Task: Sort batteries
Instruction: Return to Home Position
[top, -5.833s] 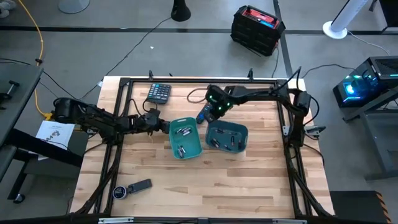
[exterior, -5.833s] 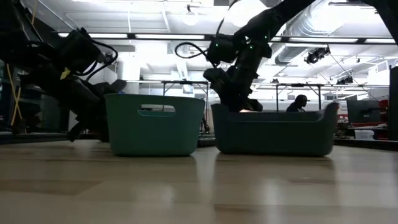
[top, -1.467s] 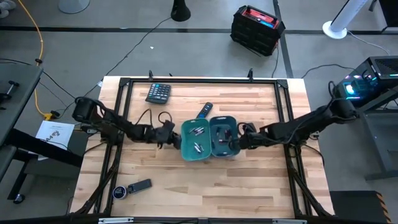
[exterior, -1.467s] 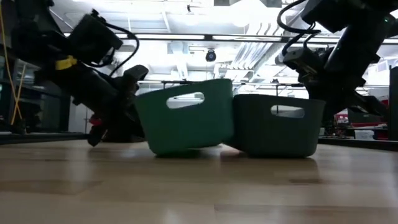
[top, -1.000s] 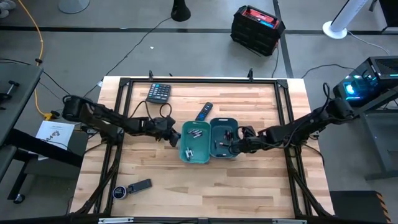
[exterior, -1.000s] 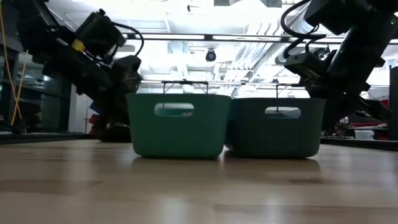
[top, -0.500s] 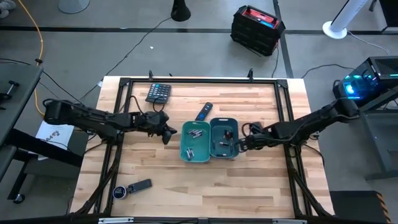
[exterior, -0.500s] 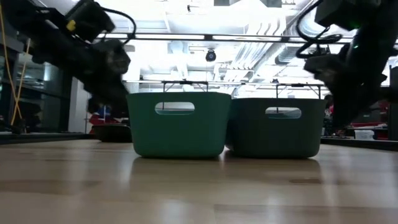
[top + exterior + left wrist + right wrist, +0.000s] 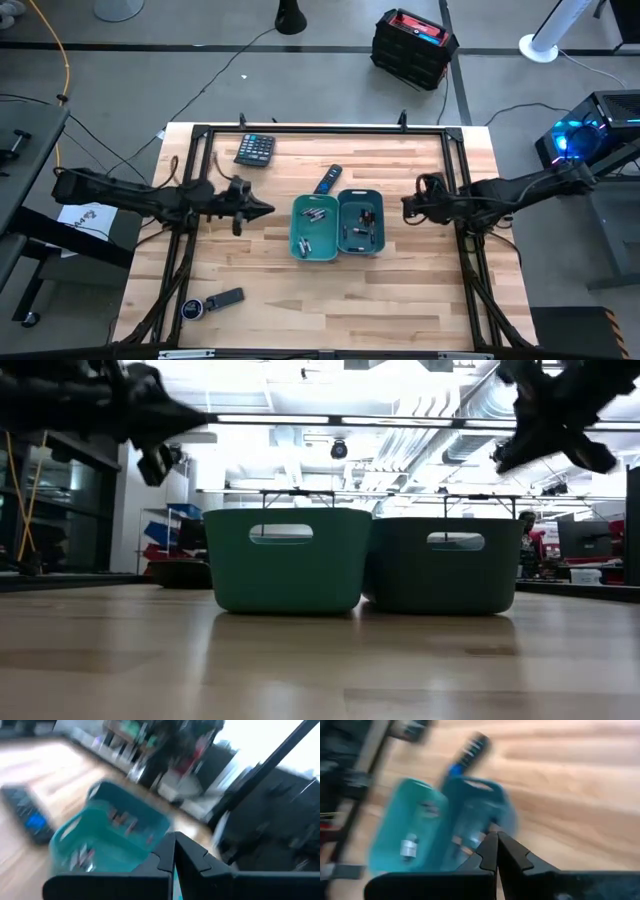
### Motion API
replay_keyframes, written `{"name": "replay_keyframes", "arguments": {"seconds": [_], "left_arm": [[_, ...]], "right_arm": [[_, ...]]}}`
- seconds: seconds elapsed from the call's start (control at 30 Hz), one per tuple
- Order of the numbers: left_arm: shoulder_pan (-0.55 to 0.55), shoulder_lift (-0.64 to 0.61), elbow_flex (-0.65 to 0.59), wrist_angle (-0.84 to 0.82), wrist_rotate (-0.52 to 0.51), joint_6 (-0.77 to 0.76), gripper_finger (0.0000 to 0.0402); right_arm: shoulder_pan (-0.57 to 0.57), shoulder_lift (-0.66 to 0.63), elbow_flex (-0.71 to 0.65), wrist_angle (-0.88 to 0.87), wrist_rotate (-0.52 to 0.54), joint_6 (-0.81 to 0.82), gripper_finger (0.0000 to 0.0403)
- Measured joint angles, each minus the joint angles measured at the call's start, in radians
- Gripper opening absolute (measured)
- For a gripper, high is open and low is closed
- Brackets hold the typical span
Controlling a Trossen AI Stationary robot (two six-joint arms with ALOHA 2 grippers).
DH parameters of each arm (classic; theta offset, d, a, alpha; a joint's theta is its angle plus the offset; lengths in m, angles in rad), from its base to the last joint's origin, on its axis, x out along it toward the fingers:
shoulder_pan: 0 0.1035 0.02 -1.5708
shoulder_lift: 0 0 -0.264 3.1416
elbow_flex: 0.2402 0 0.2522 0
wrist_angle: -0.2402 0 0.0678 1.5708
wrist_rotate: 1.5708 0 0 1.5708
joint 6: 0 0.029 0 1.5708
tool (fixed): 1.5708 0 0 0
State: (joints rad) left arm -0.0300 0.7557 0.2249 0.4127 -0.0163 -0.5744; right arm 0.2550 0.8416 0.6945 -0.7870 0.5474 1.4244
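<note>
Two teal bins stand side by side on the table's middle, the lighter one [image 9: 315, 228] on the left and the darker one [image 9: 361, 222] on the right. Each rests on its base and they touch along one side. Batteries lie in the left bin [image 9: 314, 214] and in the right bin [image 9: 357, 232]. My left gripper [image 9: 266, 210] is shut, clear of the left bin on its left side and raised above the table [image 9: 195, 415]. My right gripper [image 9: 407, 208] is shut, clear of the right bin on its right side and likewise raised [image 9: 503, 457]. In both wrist views the fingertips [image 9: 174, 842] [image 9: 496, 842] meet with nothing between them.
A long black remote [image 9: 327, 180] lies just beyond the bins. A dark calculator [image 9: 255, 149] sits at the far left. A small round thing and a dark flat thing [image 9: 213, 302] lie near the front left corner. The black frame rails [image 9: 200, 135] border the table.
Both grippers have drawn away from the bins and risen, staying shut. The left one has turned closer to level; the right one has gone toward the right edge. The left bin has shifted right, and the right bin has turned to stand lengthwise beside it.
</note>
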Motion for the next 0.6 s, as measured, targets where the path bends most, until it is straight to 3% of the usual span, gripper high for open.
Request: {"name": "replay_keyframes", "arguments": {"seconds": [0.17, 0.27, 0.6], "left_arm": [[-0.017, -0.094, -0.143, 0.257, -0.045, -0.029, 0.0000], [-0.007, -0.144, -0.207, 0.294, -0.058, -0.045, 0.0000], [0.020, -0.195, -0.213, 0.183, -0.038, -0.067, 0.0000]], "right_arm": [[-0.010, -0.039, 0.000, 0.213, 0.069, -0.194, 0.0000], [-0.028, -0.054, 0.000, 0.283, 0.072, -0.258, 0.0000], [0.003, -0.150, -0.002, 0.292, 0.057, -0.442, 0.0000]]}}
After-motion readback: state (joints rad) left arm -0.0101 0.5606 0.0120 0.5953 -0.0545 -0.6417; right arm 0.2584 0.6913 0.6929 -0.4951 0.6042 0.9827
